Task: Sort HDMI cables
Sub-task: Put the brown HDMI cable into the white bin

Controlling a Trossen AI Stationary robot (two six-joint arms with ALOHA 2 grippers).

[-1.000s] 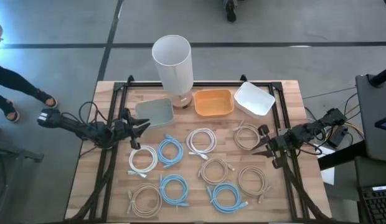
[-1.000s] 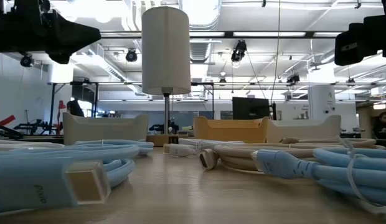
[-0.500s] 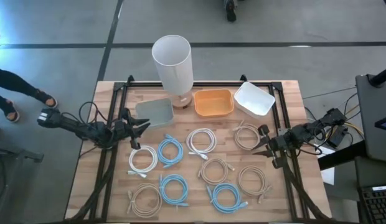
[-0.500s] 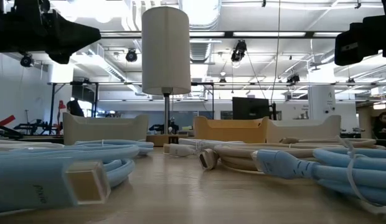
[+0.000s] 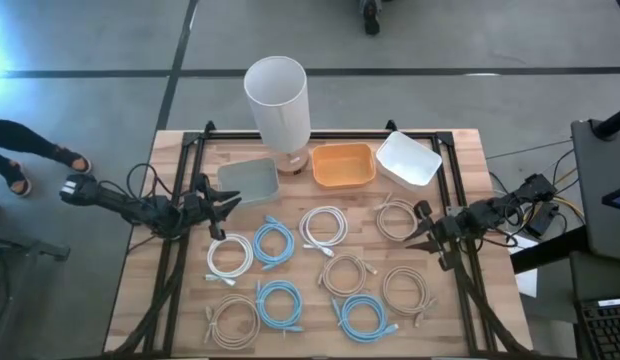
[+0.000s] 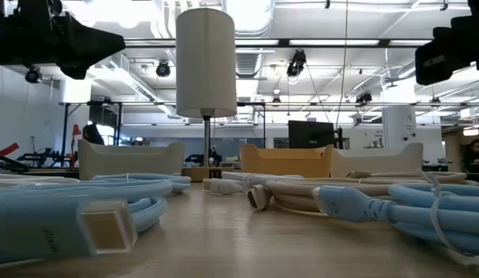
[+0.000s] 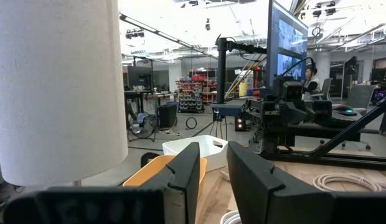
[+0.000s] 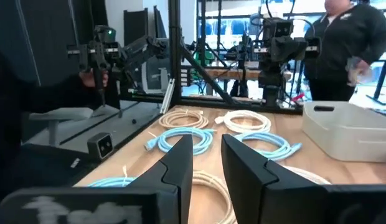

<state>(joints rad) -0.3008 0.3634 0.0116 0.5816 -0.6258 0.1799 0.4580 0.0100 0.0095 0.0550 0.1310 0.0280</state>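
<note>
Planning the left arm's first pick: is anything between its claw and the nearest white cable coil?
Nothing visible. The left claw hangs open just behind the white cable coil, with only bare table between.

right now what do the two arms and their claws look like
Both arms are dark, slim and jointed, with black wires looping along them. The left claw and right claw each end in two flat, dark, tapered fingers, seen with a gap between them in the wrist views. No markings are readable.

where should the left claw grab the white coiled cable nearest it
Take the white round coiled cable across one side of its loop, coming straight down from above. It lies flat on the wooden table, so the open left claw can probably straddle the bundled strands there.
</note>
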